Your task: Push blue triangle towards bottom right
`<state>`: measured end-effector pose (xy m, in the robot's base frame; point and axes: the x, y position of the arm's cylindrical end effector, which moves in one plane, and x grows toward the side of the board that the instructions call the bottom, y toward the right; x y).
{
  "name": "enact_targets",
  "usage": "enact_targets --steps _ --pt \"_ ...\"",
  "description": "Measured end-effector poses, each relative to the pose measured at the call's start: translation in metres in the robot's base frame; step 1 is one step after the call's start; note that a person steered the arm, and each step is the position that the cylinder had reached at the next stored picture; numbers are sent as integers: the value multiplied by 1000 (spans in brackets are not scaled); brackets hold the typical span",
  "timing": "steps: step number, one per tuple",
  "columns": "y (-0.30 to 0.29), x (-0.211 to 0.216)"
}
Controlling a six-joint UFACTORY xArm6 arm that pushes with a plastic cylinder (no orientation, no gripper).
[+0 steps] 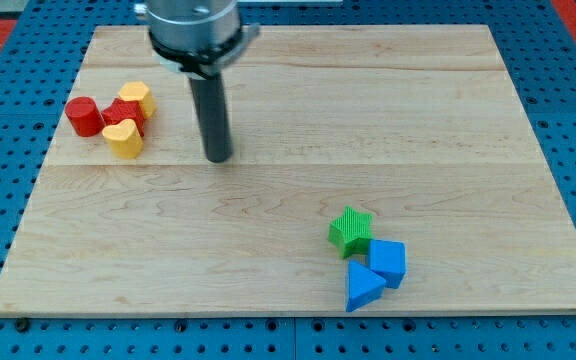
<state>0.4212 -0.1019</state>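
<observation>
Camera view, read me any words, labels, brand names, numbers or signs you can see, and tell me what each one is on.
None: no readable text anywhere in this view.
The wooden board shows only grain.
The blue triangle, blue cube, green star, red blocks and yellow blocks are unmarked.
The rod ending in my tip and its grey mount carry no legible label.
</observation>
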Motion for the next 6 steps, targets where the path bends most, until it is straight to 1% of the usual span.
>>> enact_targets --steps 1,2,3,4,5,6 --pt "-30 -11" --pt "44 0" --pt "65 38" --pt "64 121" --pt "76 192" --pt "98 197"
